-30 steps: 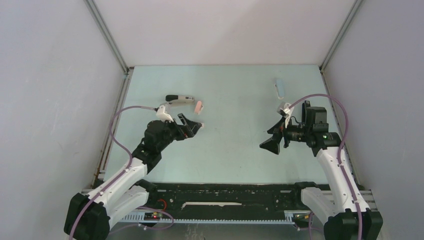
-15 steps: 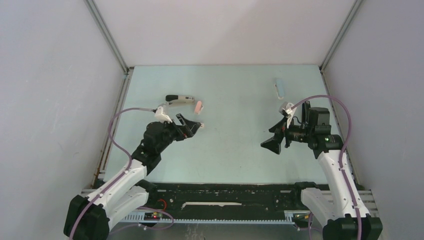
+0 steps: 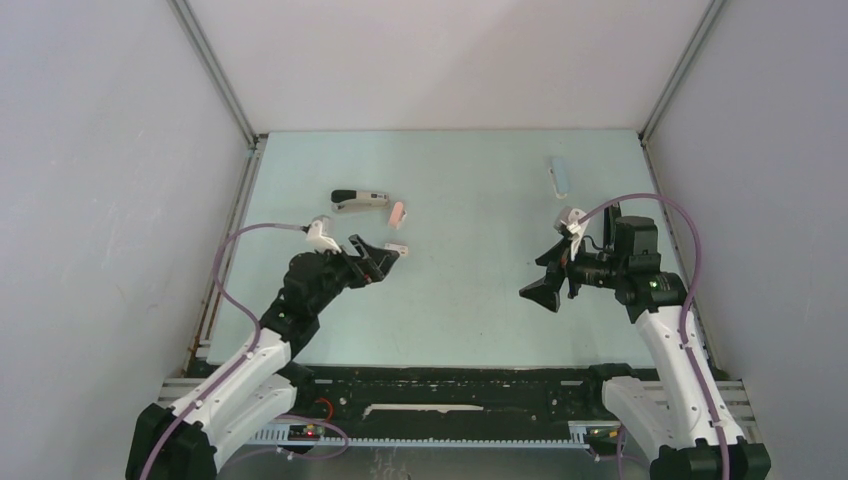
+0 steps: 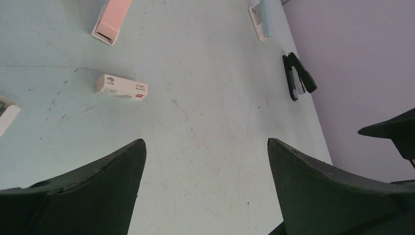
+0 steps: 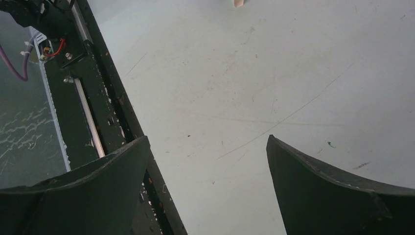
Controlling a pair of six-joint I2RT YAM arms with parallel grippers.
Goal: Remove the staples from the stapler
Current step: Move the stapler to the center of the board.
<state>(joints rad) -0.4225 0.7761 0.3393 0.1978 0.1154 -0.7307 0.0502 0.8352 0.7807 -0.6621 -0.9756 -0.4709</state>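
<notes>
both hands are wide open and empty right now. the stapler [image 3: 358,200] lies on the far left of the table [image 3: 470,210], just past your left gripper [image 3: 378,252]. i'd pin its grey base with that one (not the silver arm) so the right gripper [image 3: 535,278] can flip the top open.

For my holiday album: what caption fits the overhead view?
A robot's left gripper and right gripper hang open above a table where a black and grey stapler lies beside a pink stapler.
</notes>
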